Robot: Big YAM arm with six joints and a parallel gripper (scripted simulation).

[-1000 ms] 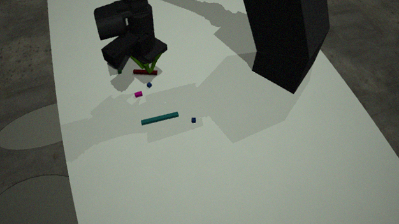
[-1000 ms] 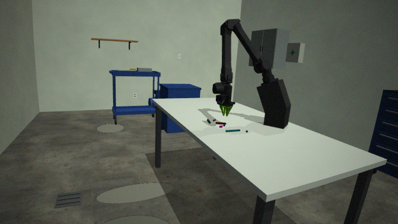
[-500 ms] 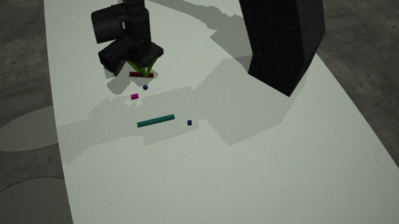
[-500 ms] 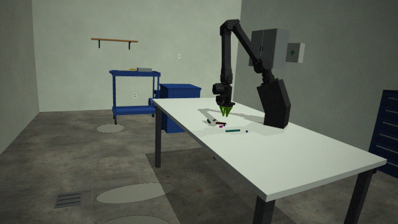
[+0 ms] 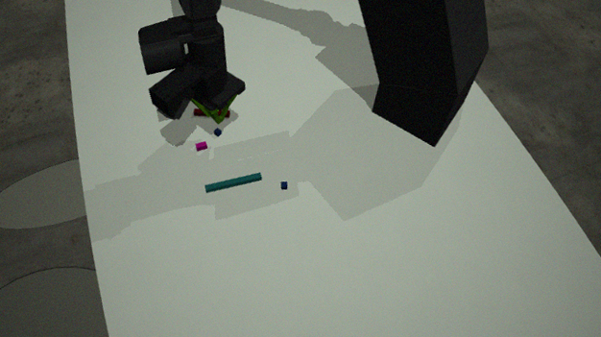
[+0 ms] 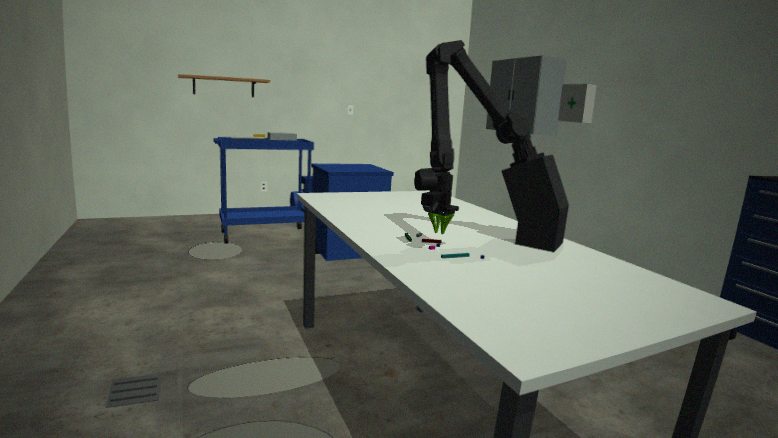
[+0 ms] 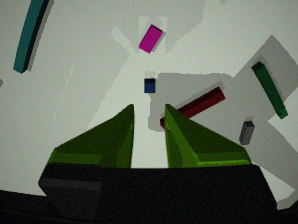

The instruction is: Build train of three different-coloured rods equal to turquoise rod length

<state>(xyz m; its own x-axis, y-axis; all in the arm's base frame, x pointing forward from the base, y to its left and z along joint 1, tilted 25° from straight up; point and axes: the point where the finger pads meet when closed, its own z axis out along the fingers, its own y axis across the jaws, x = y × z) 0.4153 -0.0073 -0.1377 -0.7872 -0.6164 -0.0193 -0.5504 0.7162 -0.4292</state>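
Observation:
The turquoise rod [image 5: 233, 182] lies flat on the white table, also in the wrist view [image 7: 36, 16]. A magenta rod [image 5: 201, 146] [image 7: 150, 38] and a blue cube [image 5: 217, 132] [image 7: 150, 86] lie between it and my gripper. A second blue cube [image 5: 284, 185] sits just off the turquoise rod's right end. A red rod [image 7: 196, 106] [image 5: 202, 114] lies partly under my right finger. A green rod [image 7: 269, 90] and a short grey rod [image 7: 246, 132] lie to its right. My gripper [image 7: 149, 111] [image 5: 214, 108] hovers above the red rod's end, fingers narrow with only bare table between them.
The arm's dark base block [image 5: 417, 51] stands on the table at the back right. The table's left edge [image 5: 75, 98] runs close to the rods. A blue cart [image 6: 264, 179] and cabinet stand on the floor beyond the table.

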